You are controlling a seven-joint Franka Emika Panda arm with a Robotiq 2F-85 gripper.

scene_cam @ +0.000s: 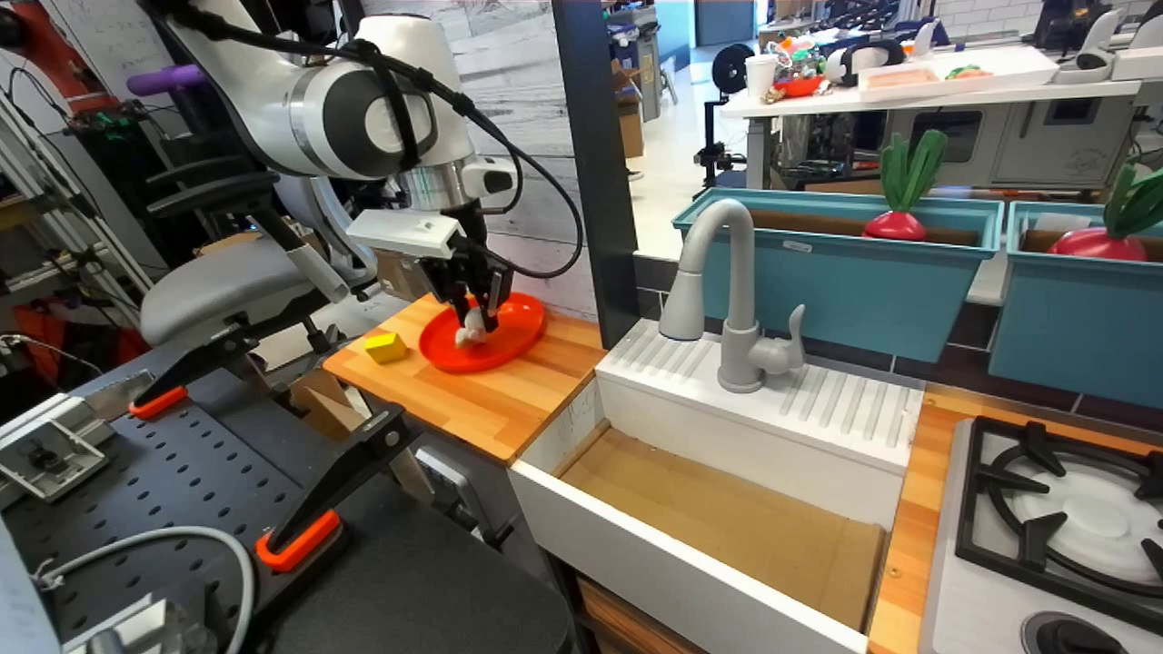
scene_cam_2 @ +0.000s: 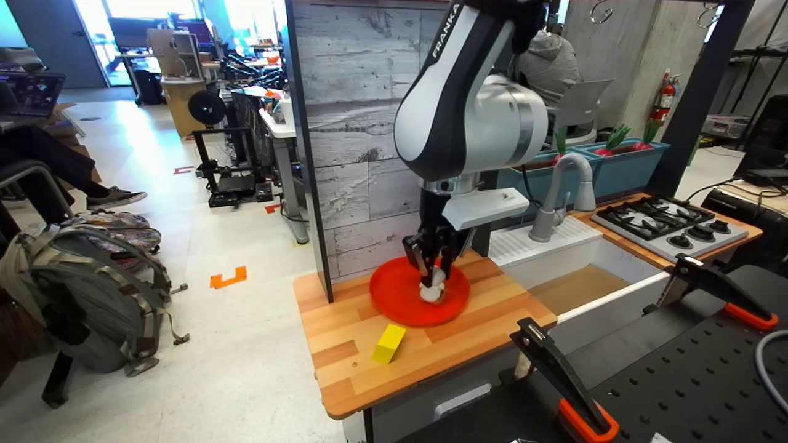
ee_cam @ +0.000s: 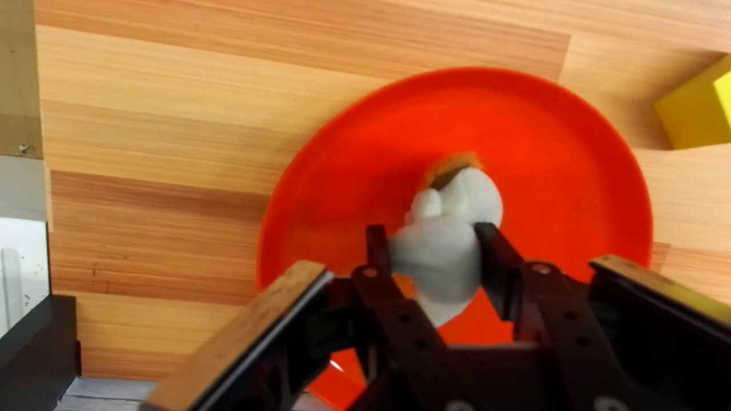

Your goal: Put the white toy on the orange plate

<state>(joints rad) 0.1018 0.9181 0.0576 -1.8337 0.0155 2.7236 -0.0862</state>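
The white toy is a lumpy off-white piece held between the fingertips of my gripper in the wrist view. Both fingers touch its sides. The orange plate lies flat under the toy. In both exterior views the toy is at or just above the middle of the plate, with the gripper pointing down over it. I cannot tell whether the toy touches the plate. The fingers hide part of the toy.
A yellow block sits on the wooden counter beside the plate; it also shows in the wrist view. A grey wood-look wall panel rises behind the plate. A sink with a grey faucet adjoins the counter.
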